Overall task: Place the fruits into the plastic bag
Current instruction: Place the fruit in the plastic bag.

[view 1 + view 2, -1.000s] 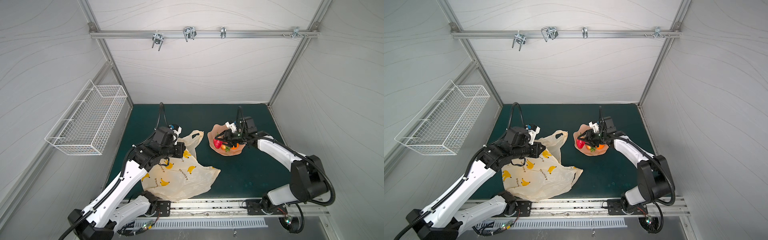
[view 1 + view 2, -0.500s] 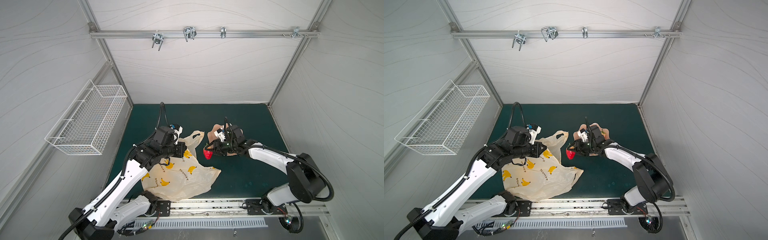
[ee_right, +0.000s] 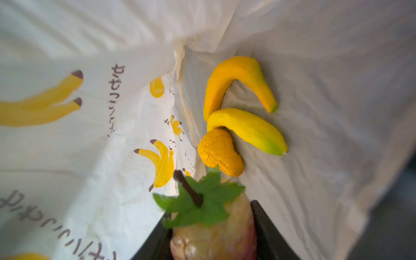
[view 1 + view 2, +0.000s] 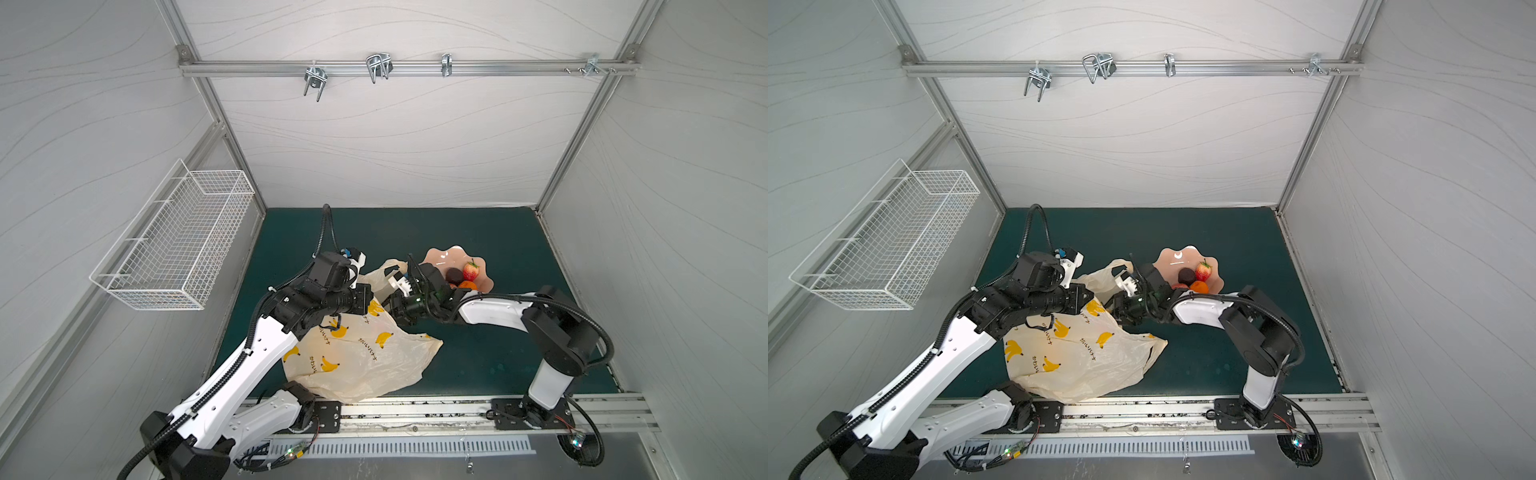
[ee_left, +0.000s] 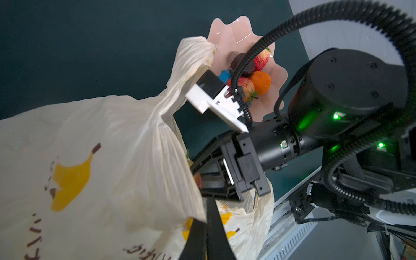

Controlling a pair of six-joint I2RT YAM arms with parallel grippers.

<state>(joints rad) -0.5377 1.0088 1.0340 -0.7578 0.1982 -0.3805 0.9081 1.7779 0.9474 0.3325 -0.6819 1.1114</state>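
Strawberry [image 3: 216, 238] sits clamped across its body between the fingers of the right gripper [image 3: 210, 212], its leafy top pointing into the plastic bag [image 4: 357, 357]. The left gripper [image 5: 206, 225] holds the bag's mouth up, jaws pinched together on a fold near the rim. Inside lie two bananas [image 3: 247, 130] and a lemon-like fruit [image 3: 220, 153]. A second strawberry [image 4: 470, 270], an orange [image 4: 468, 285] and a dark round piece [image 4: 454, 274] sit on the pink dish [image 4: 440, 255] just beside the bag. The toy fruit looks light and slightly squashy, so a gentle grip across its widest part should serve. The bag is thin, limp and slippery, and would likely collapse unless held by its rim or handle.
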